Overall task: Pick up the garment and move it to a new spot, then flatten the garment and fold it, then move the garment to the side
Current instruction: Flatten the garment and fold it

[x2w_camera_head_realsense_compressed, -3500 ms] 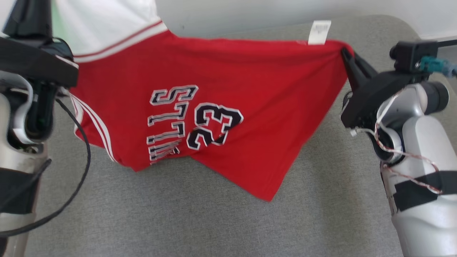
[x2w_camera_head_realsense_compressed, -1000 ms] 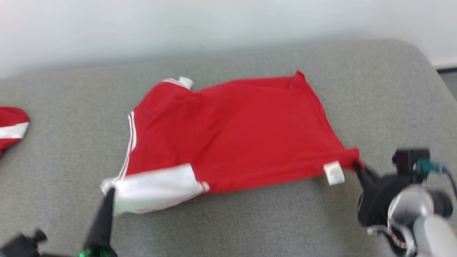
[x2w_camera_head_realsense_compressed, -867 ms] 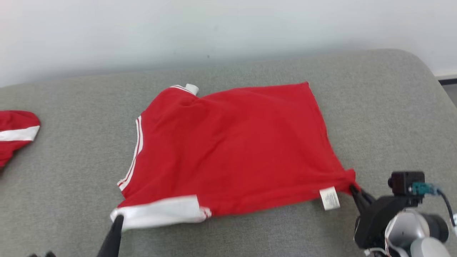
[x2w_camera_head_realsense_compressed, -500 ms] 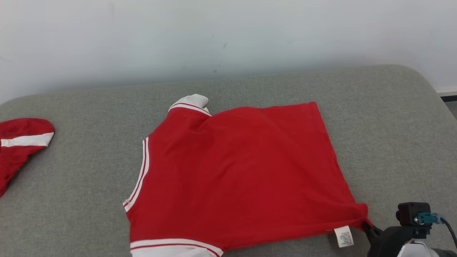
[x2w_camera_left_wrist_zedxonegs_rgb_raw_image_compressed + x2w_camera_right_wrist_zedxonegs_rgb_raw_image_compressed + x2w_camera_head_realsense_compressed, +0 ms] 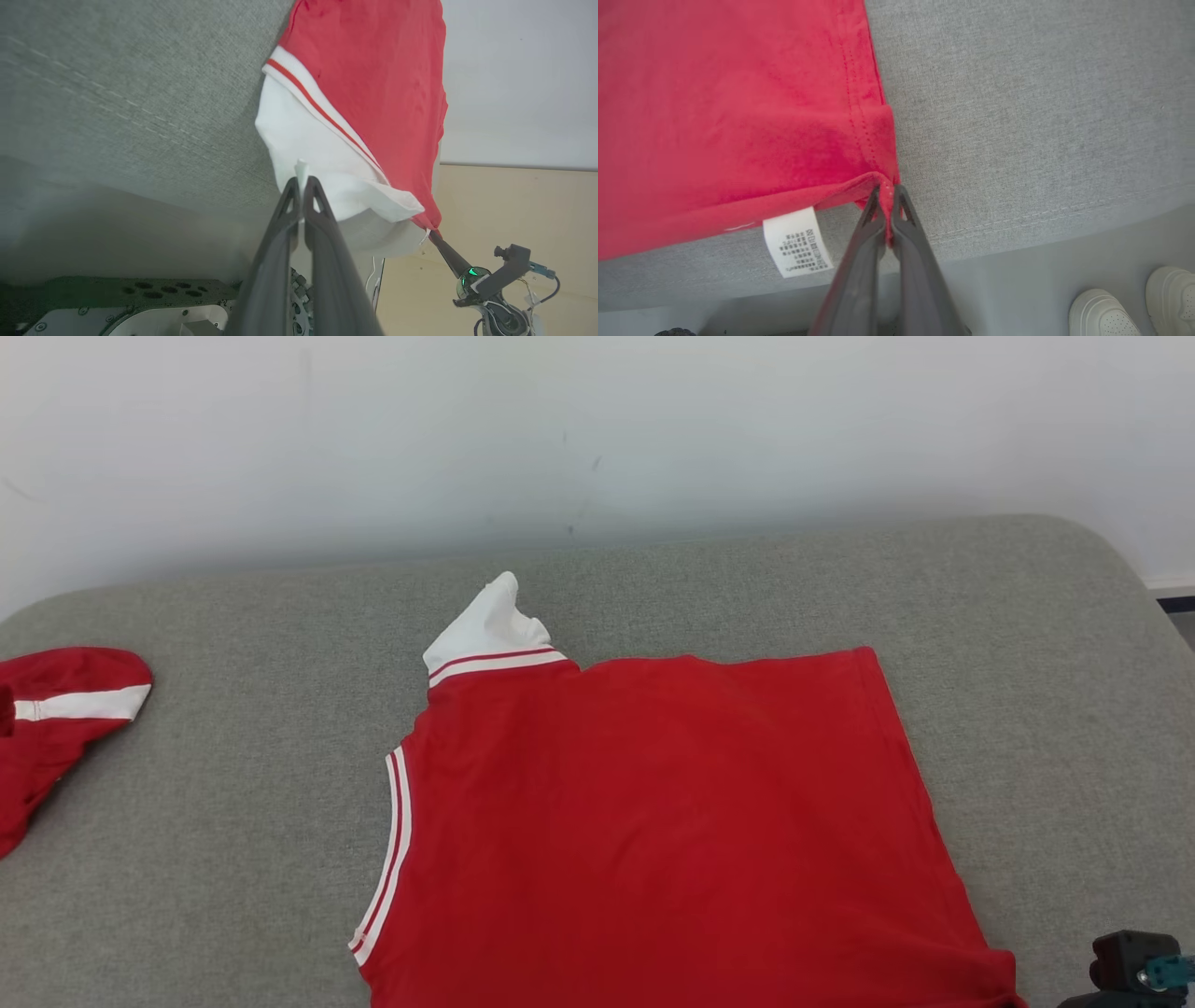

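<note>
Garment (image 5: pixel 653 840) spread, head view | wrist: right claw (image 5: pixel 887 189) pinching it, maybe shoes (image 5: pixel 1106 310)

Grey couch (image 5: pixel 233 859) against white wall (image 5: pixel 597 429). Second red cloth (image 5: pixel 56 728) at couch's left edge. White shoes (image 5: pixel 1099 312) on floor (image 5: pixel 1008 284).

A red garment (image 5: pixel 653 821) with white-striped trim lies spread on the grey padded tabletop (image 5: pixel 1027 663), its near corner just beside the right pincer's wrist mount (image 5: pixel 1134 975). Its white sleeve (image 5: pixel 490 625) points away on the side far from that mount. A second red cloth (image 5: pixel 56 728) lies well apart, farthest from it.
</note>
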### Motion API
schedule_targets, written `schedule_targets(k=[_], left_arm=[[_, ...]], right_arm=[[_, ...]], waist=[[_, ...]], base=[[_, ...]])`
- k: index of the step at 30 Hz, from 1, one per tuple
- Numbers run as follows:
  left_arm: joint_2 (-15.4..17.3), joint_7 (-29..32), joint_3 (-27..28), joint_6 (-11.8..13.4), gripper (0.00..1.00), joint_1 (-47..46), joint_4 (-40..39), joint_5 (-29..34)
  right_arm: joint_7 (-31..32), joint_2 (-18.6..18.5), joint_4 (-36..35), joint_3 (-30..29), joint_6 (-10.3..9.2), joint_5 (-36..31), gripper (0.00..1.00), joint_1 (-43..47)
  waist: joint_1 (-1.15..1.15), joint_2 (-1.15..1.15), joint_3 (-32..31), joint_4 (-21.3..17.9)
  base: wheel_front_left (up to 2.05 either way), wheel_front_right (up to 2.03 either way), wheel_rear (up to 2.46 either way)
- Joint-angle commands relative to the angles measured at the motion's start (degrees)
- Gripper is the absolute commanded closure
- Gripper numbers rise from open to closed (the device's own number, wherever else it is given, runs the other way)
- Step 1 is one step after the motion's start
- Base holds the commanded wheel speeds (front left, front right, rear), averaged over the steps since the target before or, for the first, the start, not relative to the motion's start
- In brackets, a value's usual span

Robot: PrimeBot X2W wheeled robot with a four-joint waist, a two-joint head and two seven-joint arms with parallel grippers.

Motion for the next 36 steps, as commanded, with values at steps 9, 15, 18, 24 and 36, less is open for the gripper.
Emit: schedule_targets(k=[9, 15, 18, 24, 36], left_arm=[[2.10, -4.88, 3.96, -1.76, 1.00, -1.99, -1.67, 3.46], [-0.25, -9.33, 2.30, -1.93, 1.00, -11.42, -0.80, 10.70], [-1.86, -10.87, 0.01, -1.31, 1.00, -17.29, 1.02, 15.44], [-4.31, -13.50, -3.48, -0.06, 1.00, -26.02, 5.75, 23.00], [-8.32, -19.50, -5.60, -1.37, 1.00, -39.12, 15.37, 29.26]], right_arm=[[1.52, 0.99, -8.63, -1.71, -0.15, 0.03, 1.00, 1.75], [-2.25, 1.35, -8.18, -0.43, -0.15, -0.68, 1.00, -2.66], [-4.06, 1.33, -6.70, -0.01, -0.15, -1.15, 1.00, -5.31], [-7.18, 1.24, -3.41, 0.28, -0.15, -2.27, 1.00, -10.01], [-14.43, 1.69, 2.40, -1.98, -0.15, -4.70, 1.00, -15.54]], waist=[[0.00, 0.00, 0.69, -0.56], [0.00, 0.00, 2.48, 0.08], [0.00, 0.00, 3.58, 0.58], [0.00, 0.00, 5.66, 1.25], [0.00, 0.00, 9.89, 2.12]], base=[[0.00, 0.00, 0.00], [0.00, 0.00, 0.00], [0.00, 0.00, 0.00], [0.00, 0.00, 0.00], [0.00, 0.00, 0.00]])
